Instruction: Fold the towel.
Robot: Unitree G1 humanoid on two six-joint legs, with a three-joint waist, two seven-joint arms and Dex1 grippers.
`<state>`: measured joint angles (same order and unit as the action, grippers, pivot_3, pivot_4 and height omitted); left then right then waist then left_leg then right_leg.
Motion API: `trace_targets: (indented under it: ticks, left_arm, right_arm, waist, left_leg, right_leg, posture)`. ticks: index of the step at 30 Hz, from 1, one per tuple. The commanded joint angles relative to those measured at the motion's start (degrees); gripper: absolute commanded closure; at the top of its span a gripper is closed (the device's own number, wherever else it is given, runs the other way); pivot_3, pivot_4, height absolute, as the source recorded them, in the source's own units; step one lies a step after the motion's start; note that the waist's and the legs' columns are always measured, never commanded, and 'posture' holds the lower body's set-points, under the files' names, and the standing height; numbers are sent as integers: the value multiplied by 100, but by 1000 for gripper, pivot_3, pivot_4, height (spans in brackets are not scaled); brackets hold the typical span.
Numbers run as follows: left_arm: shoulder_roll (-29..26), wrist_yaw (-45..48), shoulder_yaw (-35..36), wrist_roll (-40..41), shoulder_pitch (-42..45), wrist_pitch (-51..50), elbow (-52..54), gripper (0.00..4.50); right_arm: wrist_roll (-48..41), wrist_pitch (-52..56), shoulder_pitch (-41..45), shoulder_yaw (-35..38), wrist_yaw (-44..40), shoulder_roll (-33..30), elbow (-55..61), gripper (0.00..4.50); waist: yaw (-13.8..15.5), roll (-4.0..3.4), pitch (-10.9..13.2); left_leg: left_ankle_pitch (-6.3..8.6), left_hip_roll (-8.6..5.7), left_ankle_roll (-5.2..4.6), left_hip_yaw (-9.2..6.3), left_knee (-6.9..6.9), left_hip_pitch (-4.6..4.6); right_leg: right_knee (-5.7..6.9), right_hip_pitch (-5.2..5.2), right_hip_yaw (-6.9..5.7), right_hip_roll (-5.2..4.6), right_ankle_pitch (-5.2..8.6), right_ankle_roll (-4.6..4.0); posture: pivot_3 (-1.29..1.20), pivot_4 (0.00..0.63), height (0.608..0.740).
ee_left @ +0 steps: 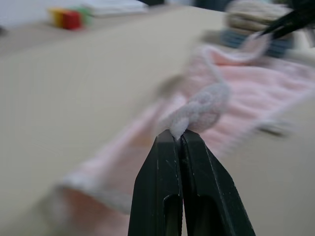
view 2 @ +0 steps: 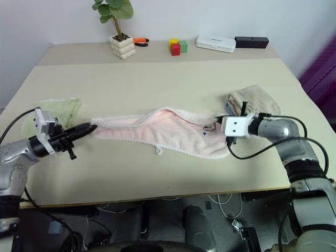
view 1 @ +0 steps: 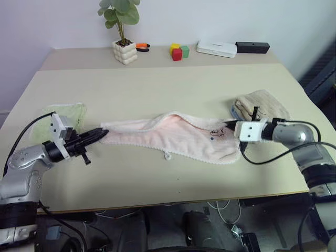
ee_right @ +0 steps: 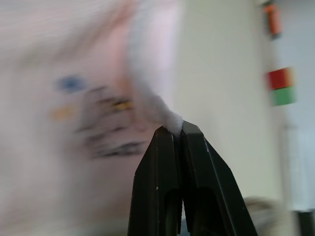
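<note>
Across table (view 1: 157, 84), towel (view 1: 178, 136) stretched left-right

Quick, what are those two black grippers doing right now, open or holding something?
Left gripper: shut on the edge of the pink towel.
Right gripper: shut on the towel's other end.

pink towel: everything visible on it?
The pink towel is pale, fluffy terry with whitish scalloped edging and a small dark cartoon mark near its right end. It lies stretched across the table, rumpled and partly folded over along its middle. The left pincer is shut on its left end, the right pincer on its right end, beside a tan folded towel.
</note>
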<state>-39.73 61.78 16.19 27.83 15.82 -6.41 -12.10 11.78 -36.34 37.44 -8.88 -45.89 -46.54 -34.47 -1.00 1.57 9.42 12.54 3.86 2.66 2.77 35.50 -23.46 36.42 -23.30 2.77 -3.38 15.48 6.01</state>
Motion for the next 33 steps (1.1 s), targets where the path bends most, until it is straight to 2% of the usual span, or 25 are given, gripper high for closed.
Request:
trace_targets:
  ticks: [1,4,7,11,13,16,22,26,29,33]
  left_arm:
    - [165,-507,-245,-793,773,1107,-922,4500]
    - [350,-752,-408,-1136,1581,1602,-1967,4500]
    - [448,-1859,-465,-1750,3010,2428,-3676,4500]
    - [393,-2216,-652,-2154,4036,2970,-4703,4500]
    - [296,-2085,-656,-2187,4342,3122,-4931,4500]
    - [-11,-1821,-526,-2126,4681,3222,-5144,4500]
    - [-450,-1160,-335,-1879,4484,3362,-5132,4500]
    - [-783,-735,-49,-1569,3977,3436,-4810,4500]
    - [-734,34,142,-1034,3129,3086,-4102,4500]
    - [-729,531,250,-583,2190,2401,-3184,4500]
  right_arm:
    - [113,-233,647,-51,204,231,-508,4442]
    - [334,-352,1183,-176,482,513,-1159,4442]
    - [1067,-107,2049,-431,1675,772,-2092,4442]
    - [1503,96,2804,-542,2831,750,-2764,4442]
    - [1390,8,2979,-415,2990,677,-2881,4442]
    - [958,-288,2890,-121,2778,480,-2793,4442]
    - [-166,-333,1953,368,1575,254,-1723,4442]
    - [-1300,119,755,832,668,-58,-32,4442]
    - [-1896,568,-370,970,181,-237,1354,4442]
    - [-2704,1334,-1223,1185,-518,-489,2414,4442]
  waist:
    - [27,0,0]
    - [35,1,-1]
    - [32,3,3]
    - [10,1,3]
    - [0,0,3]
    - [-10,-1,4]
    - [-22,-3,5]
    - [-12,-6,7]
    - [13,-7,6]
    - [16,-8,6]
  left_leg:
    - [0,0,0,-2,6,0]
    - [1,-2,-1,0,19,-2]
    - [1,-3,-2,0,33,-13]
    - [0,-6,-2,-1,52,-73]
    - [0,-6,-1,2,50,-96]
    - [0,-4,-1,3,40,-102]
    - [0,-4,-2,6,44,-98]
    - [0,-4,-2,6,60,-97]
    - [0,-3,-2,5,64,-96]
    - [0,-1,-2,5,74,-91]
  right_leg:
    - [1,4,0,0,0,1]
    - [-1,14,0,-2,-2,3]
    - [3,5,-1,-2,-14,25]
    - [12,-45,1,-6,-24,41]
    - [13,-72,1,-7,-24,42]
    - [13,-84,-1,-3,-23,44]
    - [21,-81,1,-3,-22,46]
    - [51,-82,3,-5,-19,52]
    - [62,-83,3,-8,-17,54]
    - [75,-80,4,-7,-17,54]
  posture:
    - [0,150,740]
    - [0,150,740]
    - [0,150,740]
    - [0,150,740]
    - [0,150,740]
    - [0,150,740]
    - [0,150,740]
    - [0,150,740]
    - [0,150,740]
    - [0,150,740]
